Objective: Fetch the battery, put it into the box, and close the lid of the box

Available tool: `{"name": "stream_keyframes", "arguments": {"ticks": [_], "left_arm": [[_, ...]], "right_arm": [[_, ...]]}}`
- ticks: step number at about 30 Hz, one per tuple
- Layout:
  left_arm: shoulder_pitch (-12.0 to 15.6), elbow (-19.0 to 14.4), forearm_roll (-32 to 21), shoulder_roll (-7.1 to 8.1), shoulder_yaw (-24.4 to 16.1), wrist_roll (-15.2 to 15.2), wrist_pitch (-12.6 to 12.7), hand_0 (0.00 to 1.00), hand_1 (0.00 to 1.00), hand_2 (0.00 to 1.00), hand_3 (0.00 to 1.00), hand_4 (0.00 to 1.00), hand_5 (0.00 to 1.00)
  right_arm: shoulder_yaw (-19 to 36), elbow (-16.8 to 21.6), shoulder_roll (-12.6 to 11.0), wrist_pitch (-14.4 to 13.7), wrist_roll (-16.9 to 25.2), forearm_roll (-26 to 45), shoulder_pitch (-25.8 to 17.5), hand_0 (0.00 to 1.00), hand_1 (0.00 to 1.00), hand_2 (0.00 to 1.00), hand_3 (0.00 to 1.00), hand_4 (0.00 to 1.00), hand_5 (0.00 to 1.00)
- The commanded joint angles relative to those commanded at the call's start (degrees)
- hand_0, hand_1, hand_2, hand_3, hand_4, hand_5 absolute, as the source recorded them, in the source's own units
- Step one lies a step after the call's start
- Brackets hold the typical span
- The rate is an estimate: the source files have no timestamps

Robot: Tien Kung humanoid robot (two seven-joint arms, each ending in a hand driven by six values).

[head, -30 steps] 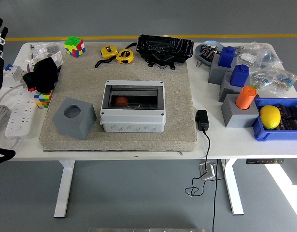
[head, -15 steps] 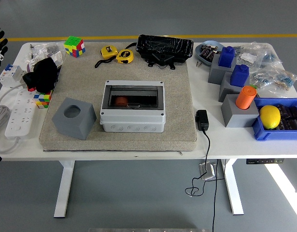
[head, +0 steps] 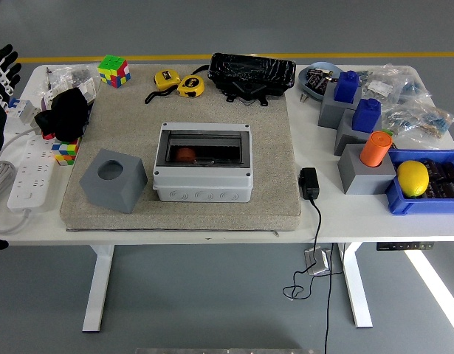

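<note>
My left hand [head: 1, 74] is up at the table's [head: 175, 230] left edge, fingers spread, holding nothing. The orange battery [head: 186, 153] lies inside the gray box [head: 203, 164]. The dark see-through lid [head: 203, 148] looks shut, so I think I'm almost done.

The counter [head: 212, 227] is smooth white laminate, under a rough, matt beige mat [head: 123, 125] that looks like felt or carpet. The box [head: 203, 173] is smooth pale-grey plastic with a dark, glossy, see-through lid [head: 204, 141]. The grey cube [head: 114, 180] is matt. At the far edge, the black pack [head: 252, 71] shines, perhaps wrapped in film.
</note>
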Motion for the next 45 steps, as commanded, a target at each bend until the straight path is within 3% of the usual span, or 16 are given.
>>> {"name": "stream_keyframes", "arguments": {"ticks": [45], "left_arm": [[0.4, -0.4, 0.5, 0.01, 0.5, 0.2, 0.6, 0.998, 0.997, 0.974, 0.935, 0.998, 0.998]], "right_arm": [[-0.1, 0.0, -0.1, -0.2, -0.1, 0.2, 0.2, 0.862, 0.795, 0.746, 0.776, 0.998, 0.998]]}}
